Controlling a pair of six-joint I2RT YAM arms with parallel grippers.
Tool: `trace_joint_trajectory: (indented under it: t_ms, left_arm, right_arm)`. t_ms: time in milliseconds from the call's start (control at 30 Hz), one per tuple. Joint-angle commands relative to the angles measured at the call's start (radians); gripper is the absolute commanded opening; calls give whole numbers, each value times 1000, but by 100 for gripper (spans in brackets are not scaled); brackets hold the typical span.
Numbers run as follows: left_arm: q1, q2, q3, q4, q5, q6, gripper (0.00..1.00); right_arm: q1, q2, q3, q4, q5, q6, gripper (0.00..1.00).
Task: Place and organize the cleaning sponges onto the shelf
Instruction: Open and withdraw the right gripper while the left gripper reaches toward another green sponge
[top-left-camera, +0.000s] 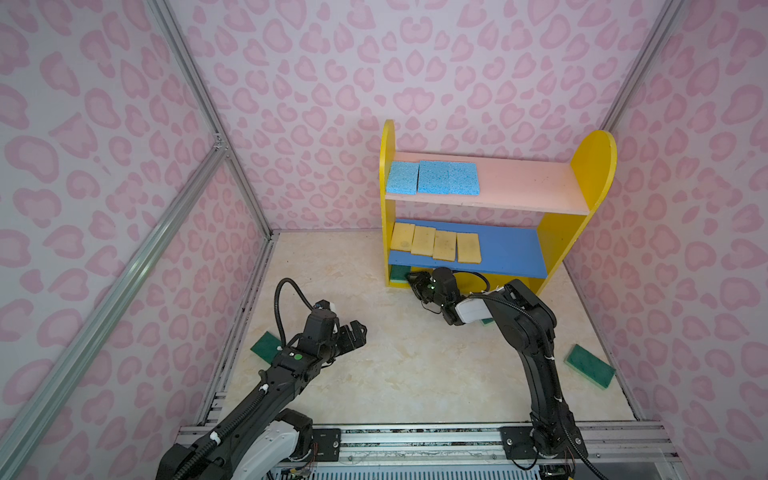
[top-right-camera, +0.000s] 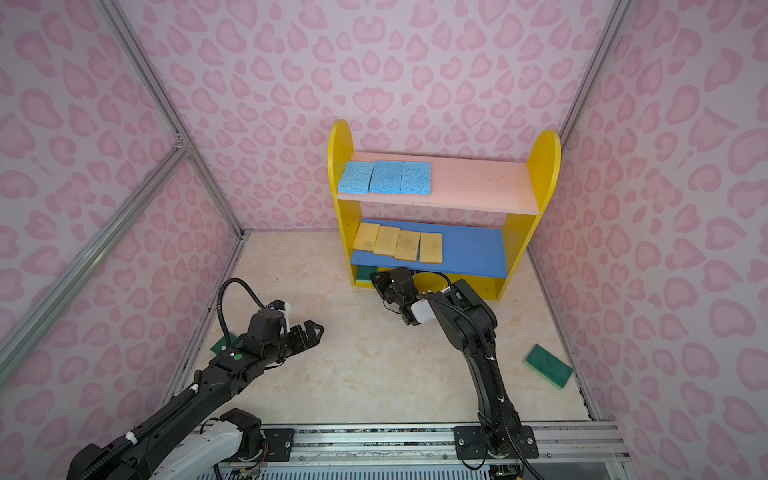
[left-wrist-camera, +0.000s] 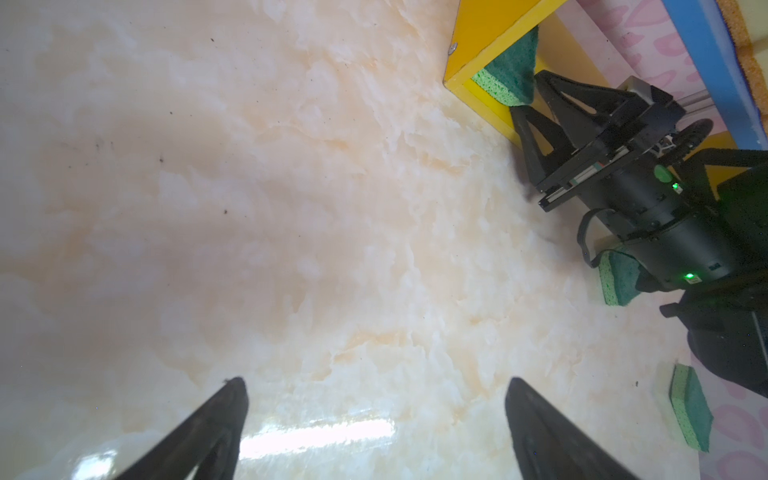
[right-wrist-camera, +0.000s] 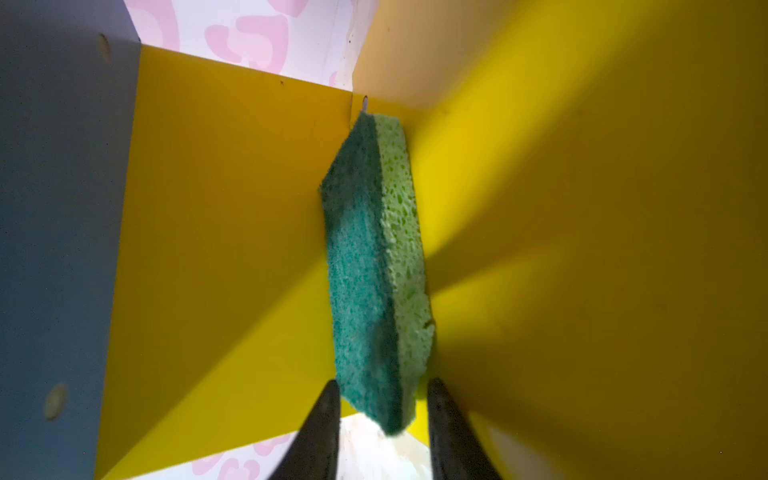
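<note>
A pale marble tabletop is spreading out between pink patterned walls, and the shelf is standing at its back. Three blue sponges are lying in a row on the shelf's pink upper board, and four yellow sponges on its blue middle board. The right gripper is reaching into the shelf's bottom level. There a green sponge is lying on the yellow base, against the side panel nearer the left arm. Its fingers are standing one on each side of the sponge, barely clear of it, so it looks released rather than pinched.

The sponge's near end appears to be lying just inside the base's front edge. A finger brushing the rough scouring face while backing out could drag it onto the tabletop. The wrist is sitting close under the blue board, so rising early could knock it and jolt the yellow row. A second green sponge is lying in front of the shelf, partly under the right arm, where a low sweep could shove it.

That arm is stretching forward, forearm low, wrist rolled sideways into the opening. The left gripper is hovering well in front of the shelf, fingers spread wide around nothing. A third green sponge is lying beside the left arm, and a fourth green sponge is lying in front of the shelf's far panel.
</note>
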Motion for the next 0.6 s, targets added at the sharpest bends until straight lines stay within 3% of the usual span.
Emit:
trace_joint_trajectory:
  t_ms: [0, 200, 567]
  left_arm:
    - [8, 7, 10, 11, 5, -3, 98]
    - [33, 4, 14, 1, 7, -21, 97]
    - [193, 2, 5, -70, -29, -74, 97]
  right_arm:
    - [3, -2, -10, -13, 2, -23, 50]
    - [6, -32, -53, -13, 8, -46, 61]
    - [8, -118, -214, 51, 11, -66, 60]
